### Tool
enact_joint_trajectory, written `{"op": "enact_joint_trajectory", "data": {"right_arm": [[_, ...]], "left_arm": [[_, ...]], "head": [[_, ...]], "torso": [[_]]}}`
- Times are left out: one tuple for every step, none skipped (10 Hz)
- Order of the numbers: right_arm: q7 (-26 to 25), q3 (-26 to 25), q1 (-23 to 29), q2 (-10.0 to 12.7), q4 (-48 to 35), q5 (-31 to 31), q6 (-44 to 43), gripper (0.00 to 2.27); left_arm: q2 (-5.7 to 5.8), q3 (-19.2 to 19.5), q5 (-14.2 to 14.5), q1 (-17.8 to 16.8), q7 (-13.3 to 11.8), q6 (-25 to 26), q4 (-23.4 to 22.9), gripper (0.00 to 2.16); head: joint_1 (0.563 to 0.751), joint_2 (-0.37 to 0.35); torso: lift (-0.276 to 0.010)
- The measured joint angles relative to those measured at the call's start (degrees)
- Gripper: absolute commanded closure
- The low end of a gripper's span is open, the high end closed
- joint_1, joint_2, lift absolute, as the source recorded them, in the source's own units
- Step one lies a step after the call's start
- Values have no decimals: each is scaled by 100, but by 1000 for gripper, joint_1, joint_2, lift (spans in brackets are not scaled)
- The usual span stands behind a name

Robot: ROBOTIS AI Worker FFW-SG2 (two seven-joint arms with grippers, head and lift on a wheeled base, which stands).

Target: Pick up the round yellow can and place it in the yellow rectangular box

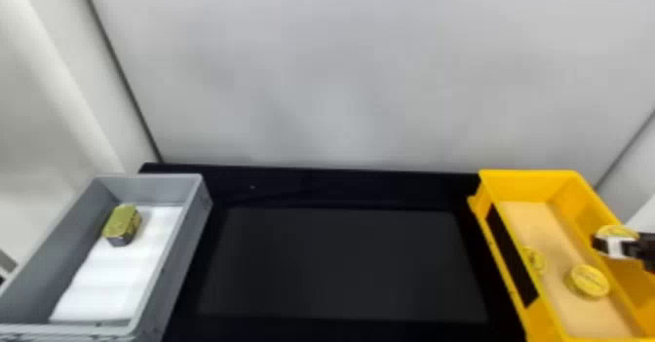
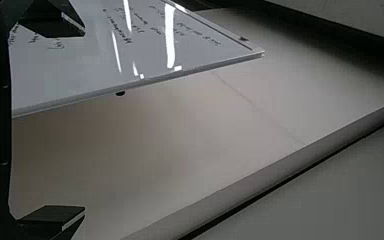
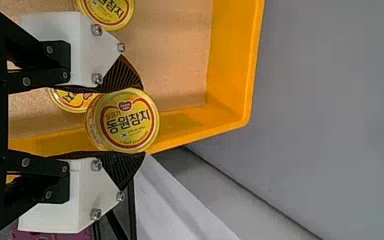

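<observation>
On the black table (image 1: 341, 263), right side: yellow rectangular box (image 1: 526, 185). Left gripper (image 2: 82, 120) wide, empty. Right gripper (image 3: 142, 121) clamped on the round yellow can (image 3: 126, 122), by the box's right wall. Risks: low carry clips the rim, twists it loose; early release drops it outside; stray descent tips it on the cans (image 1: 588, 281) inside.

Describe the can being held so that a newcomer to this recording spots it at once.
Find the yellow box at the head view's right. Near its right wall, the right tool holds a round yellow can. Two similar cans lie inside the box; this one alone is gripped.
</observation>
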Motion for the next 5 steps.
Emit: {"op": "enact_joint_trajectory", "data": {"right_arm": [[0,17,-55,-2,72,11,5,725],[21,-14,-83,-4,129,19,44,725],[113,-52,-109,-19,205,38,127,725],[269,-62,-158,-53,323,95,231,725],[418,-37,-252,-95,495,164,316,725]], "left_arm": [[0,39,0,-3,8,4,29,33],[0,81,3,10,10,11,45,33],[0,105,6,33,10,13,46,33],[0,107,8,58,16,13,46,33],[0,92,9,86,21,14,42,33]], "head": [[686,14],[686,14],[686,14],[686,14],[686,14]], "torso": [[-56],[-56],[-56],[-56],[-56]]}}
